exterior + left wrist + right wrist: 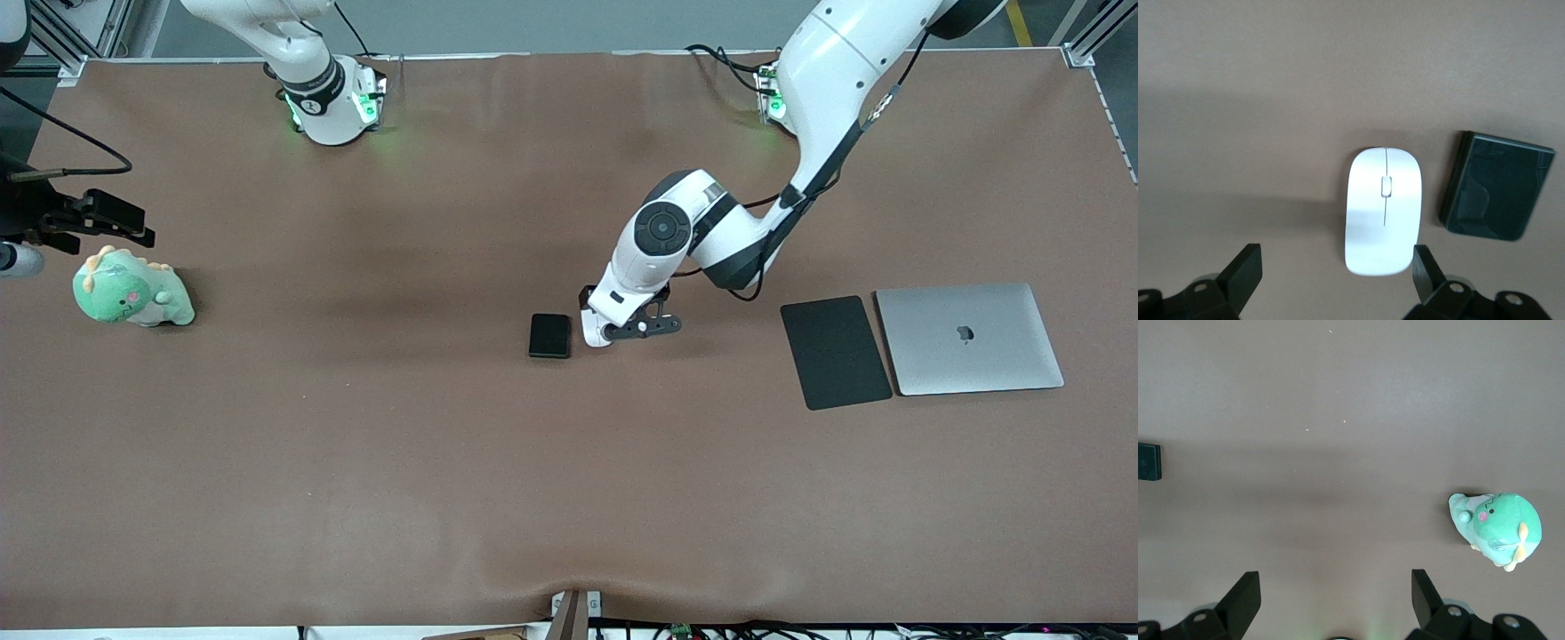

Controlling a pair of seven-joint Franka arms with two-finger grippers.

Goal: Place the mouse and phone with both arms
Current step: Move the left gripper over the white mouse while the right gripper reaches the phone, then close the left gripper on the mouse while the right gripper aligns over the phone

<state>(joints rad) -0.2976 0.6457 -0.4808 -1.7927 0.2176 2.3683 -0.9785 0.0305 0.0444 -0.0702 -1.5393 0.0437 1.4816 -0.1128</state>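
Hovering low over the middle of the table [356,498], the left gripper [1338,277] is spreading its fingers [1245,270] wide and holding nothing. The mouse [1383,211] is lying flat directly beneath it, its near end sitting in the gap between the two fingertips, not yet touched as far as I can tell. The phone [1495,185] is resting just beside the mouse, outside the finger on that side, apart from it by a narrow strip of table.

That mouse is looking light, rigid and glossy, so I would judge it slippery; pinching it across its two long flanks near the middle seems the safest hold, since the domed top offers nothing to grip. The phone is a thin, stiff slab lying flush on the table, likely harder to get fingers around; its long edges are the place to take it.

The right gripper [1335,597] is waiting at its own end of the table, fingers wide apart and empty, with a green plush toy [1498,528] just off to one side below it.

No containers are showing anywhere; the mouse pad [836,351] and closed laptop [969,338] are lying side by side toward the left arm's end.
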